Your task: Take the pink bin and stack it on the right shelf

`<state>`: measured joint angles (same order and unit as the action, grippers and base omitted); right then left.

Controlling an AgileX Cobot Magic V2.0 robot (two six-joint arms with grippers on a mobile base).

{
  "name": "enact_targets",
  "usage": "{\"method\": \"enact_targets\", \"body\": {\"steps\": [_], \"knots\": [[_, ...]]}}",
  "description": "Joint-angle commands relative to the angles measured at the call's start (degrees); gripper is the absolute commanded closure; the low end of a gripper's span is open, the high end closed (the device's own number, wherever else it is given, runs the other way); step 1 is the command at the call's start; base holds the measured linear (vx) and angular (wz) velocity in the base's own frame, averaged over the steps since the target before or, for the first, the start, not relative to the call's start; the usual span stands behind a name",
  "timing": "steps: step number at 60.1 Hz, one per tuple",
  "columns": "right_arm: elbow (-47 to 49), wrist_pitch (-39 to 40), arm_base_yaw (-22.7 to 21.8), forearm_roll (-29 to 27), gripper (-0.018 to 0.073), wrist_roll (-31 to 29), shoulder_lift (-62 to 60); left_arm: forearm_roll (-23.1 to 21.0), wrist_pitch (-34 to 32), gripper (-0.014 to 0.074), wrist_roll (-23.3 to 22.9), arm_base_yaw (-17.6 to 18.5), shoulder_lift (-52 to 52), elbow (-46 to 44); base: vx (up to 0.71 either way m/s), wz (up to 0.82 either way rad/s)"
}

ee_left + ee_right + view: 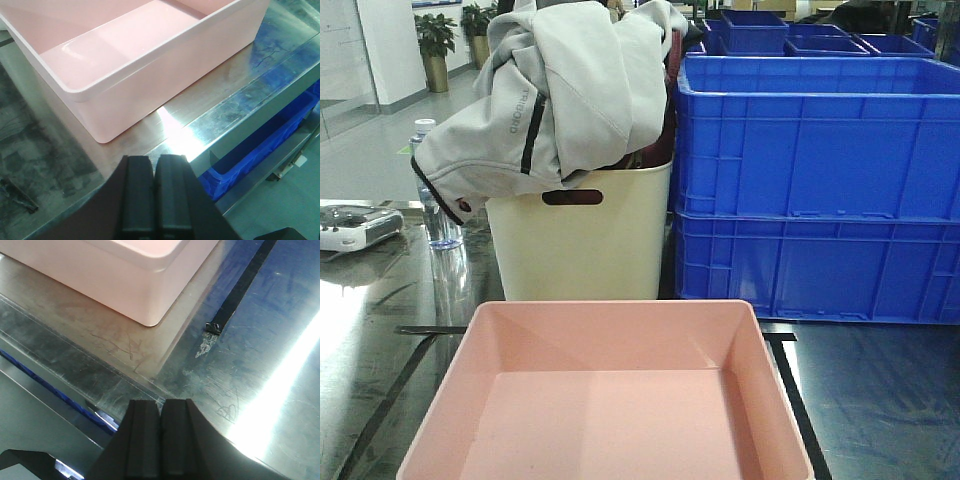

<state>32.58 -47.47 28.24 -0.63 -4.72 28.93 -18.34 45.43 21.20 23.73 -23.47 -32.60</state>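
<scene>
The pink bin (610,400) sits empty on the shiny steel shelf (880,390), inside black tape lines (798,400), at the front middle. In the left wrist view the pink bin (130,55) lies just ahead of my left gripper (155,159), which is shut and empty above the shelf's front edge (240,100). In the right wrist view the bin's corner (130,275) lies ahead of my right gripper (161,402), also shut and empty, over the steel surface (240,370). Neither gripper shows in the front view.
A tall cream bin (582,235) draped with a grey jacket (560,95) stands behind the pink bin. Stacked blue crates (820,190) stand at the back right. A water bottle (438,200) and a controller (355,225) are at the left. Blue crates sit on a lower tier (265,145).
</scene>
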Motion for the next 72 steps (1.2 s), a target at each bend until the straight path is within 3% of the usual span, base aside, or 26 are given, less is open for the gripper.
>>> {"method": "enact_targets", "body": {"steps": [1,10,16,23,30,38,41,47,72], "knots": [[1.55,4.14,-0.29,0.09,0.0571,-0.59,0.28,-1.45,-4.03,0.0603,0.01,-0.13,0.77,-1.23,0.0,0.0],[1.55,4.14,-0.29,0.19,0.0571,-0.59,0.28,5.52,-12.0,0.0603,-1.3,-9.42,9.17,3.12,0.0,0.0],[1.55,4.14,-0.29,0.24,0.0571,-0.59,0.28,10.21,-20.82,0.0603,-5.68,-15.83,15.4,10.01,0.0,0.0],[1.55,4.14,-0.29,0.24,0.0571,-0.59,0.28,14.54,-27.53,0.0603,-11.67,-19.65,19.68,17.19,0.0,0.0],[1.55,4.21,-0.29,0.18,0.0571,-0.59,0.28,15.81,-33.8,0.0603,-16.5,-21.03,21.99,24.38,0.0,0.0],[1.55,4.14,-0.29,0.18,0.0571,-0.59,0.28,22.11,-37.76,0.0603,-25.72,-22.57,25.16,30.03,0.0,0.0],[1.55,4.14,-0.29,0.24,0.0571,-0.59,0.28,22.97,-39.63,0.0603,-27.1,-23.23,25.17,31.66,0.0,0.0],[1.55,4.14,-0.29,0.19,0.0571,-0.59,0.28,22.96,-45.43,0.0603,-27.52,-24.08,25.09,35.16,0.0,0.0],[1.55,4.14,-0.29,0.24,0.0571,-0.59,0.28,22.96,-48.61,0.0603,-27.47,-25.23,25.09,35.12,0.0,0.0]]}}
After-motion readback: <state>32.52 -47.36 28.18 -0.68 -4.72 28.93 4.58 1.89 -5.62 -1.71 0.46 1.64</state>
